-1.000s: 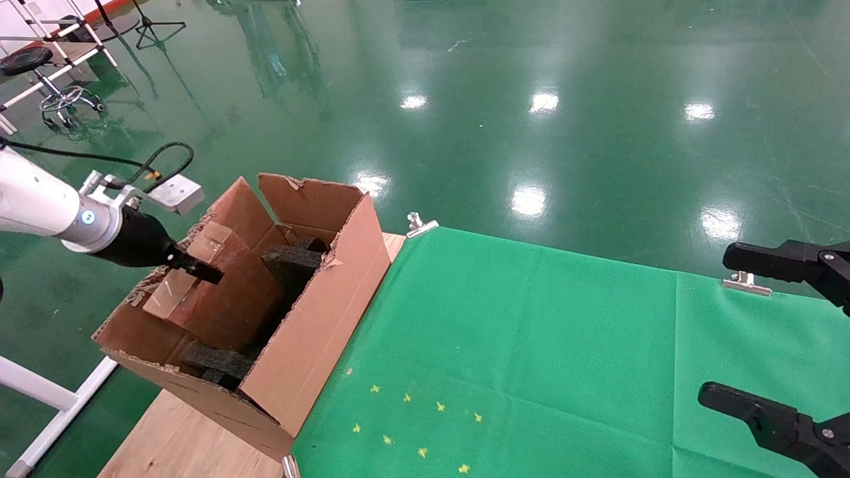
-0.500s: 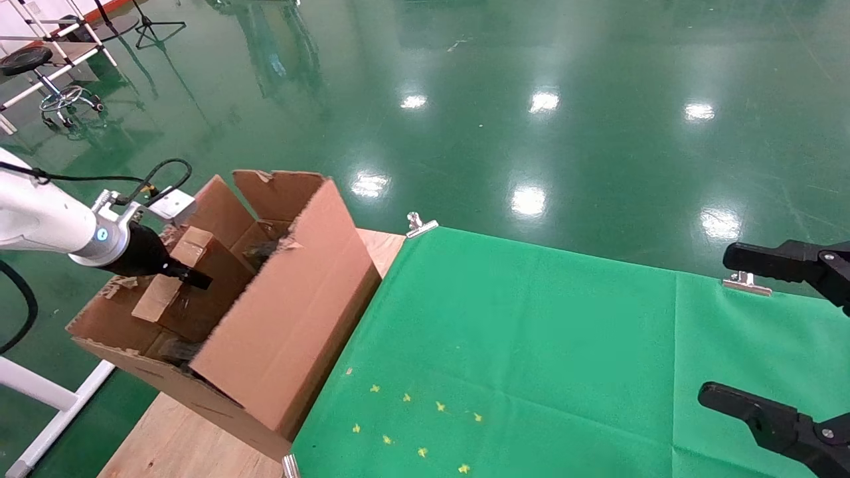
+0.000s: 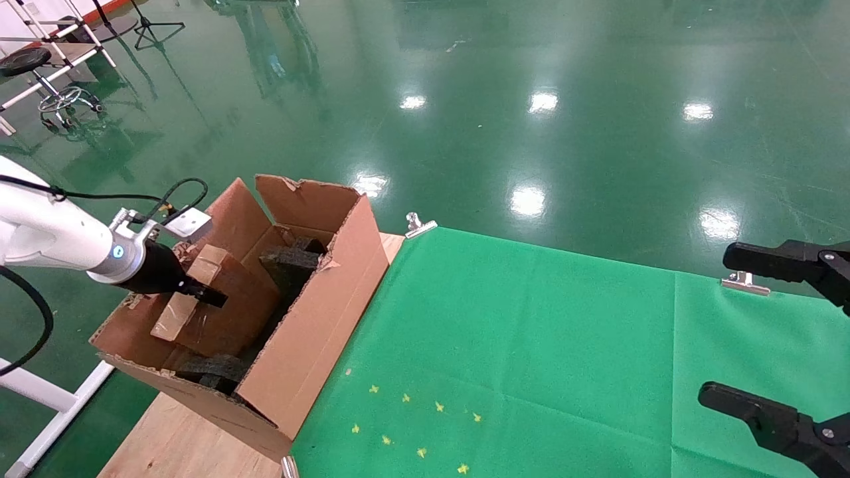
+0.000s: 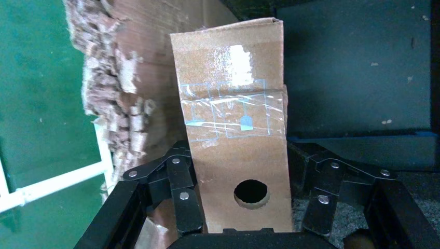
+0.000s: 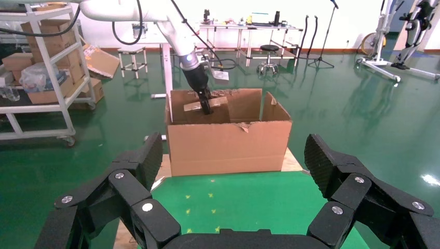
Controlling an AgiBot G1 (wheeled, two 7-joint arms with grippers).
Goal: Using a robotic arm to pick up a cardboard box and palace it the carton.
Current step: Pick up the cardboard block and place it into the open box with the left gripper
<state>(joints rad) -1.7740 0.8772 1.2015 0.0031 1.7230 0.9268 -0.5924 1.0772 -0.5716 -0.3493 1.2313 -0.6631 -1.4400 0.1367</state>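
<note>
The small tape-wrapped cardboard box [image 3: 174, 316] hangs tilted inside the open carton [image 3: 312, 332], just above its dark inner contents. My left gripper [image 3: 201, 295], on the white robotic arm [image 3: 53, 236], is shut on it. In the left wrist view the box [image 4: 233, 129] shows its round hole, and the left gripper [image 4: 251, 179] has a black finger pressed on each side. From the right wrist view the carton [image 5: 228, 145] faces me with the box [image 5: 207, 104] over its opening. My right gripper [image 3: 757, 335] is parked open at the table's right edge.
Black foam blocks [image 3: 289, 262] stand inside the carton, with ragged torn flap edges [image 4: 119, 104] beside the box. A green cloth [image 3: 531, 345] covers the table, held by metal clips [image 3: 420, 226]. Bare wood [image 3: 179, 438] shows under the carton, near the table's left edge.
The carton lurched left and tipped half a second ago, then swung back. My left gripper with the box has ended up slightly lower in the carton. The right arm has not moved.
</note>
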